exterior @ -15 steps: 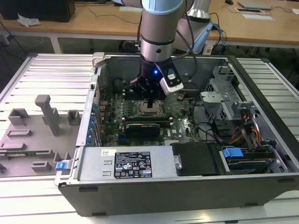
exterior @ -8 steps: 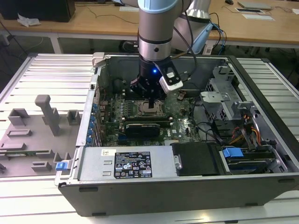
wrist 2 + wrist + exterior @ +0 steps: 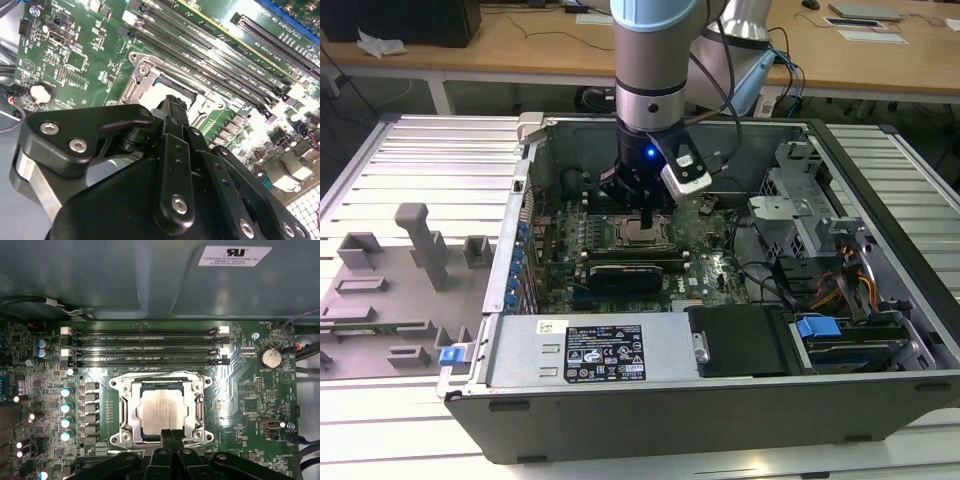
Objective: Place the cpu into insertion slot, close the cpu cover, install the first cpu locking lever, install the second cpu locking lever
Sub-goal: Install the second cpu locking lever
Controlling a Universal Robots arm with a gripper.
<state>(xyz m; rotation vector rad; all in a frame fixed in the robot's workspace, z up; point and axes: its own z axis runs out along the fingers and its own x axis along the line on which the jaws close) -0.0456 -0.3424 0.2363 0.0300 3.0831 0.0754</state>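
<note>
1. The pincer (image 3: 167, 436) hangs inside the open computer case (image 3: 720, 400), its fingers pressed together with nothing between them.
2. The cpu (image 3: 161, 410) lies flat in the slot (image 3: 122, 410), directly beyond the fingertips, which sit at its near edge.
3. The cover (image 3: 197, 407) frames the cpu.
4. Memory slots (image 3: 145, 347) run beyond the slot.

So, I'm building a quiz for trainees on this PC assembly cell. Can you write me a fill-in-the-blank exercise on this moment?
1. In the first wrist view, the cpu lies inside the ____.
2. The cpu cover surrounds the chip as a frame of ____ colour.
3. The gripper hangs directly above the ____.
4. The long black memory slots run across a circuit board of ____ colour.

Missing words: insertion slot; silver-grey; cpu; green
</note>
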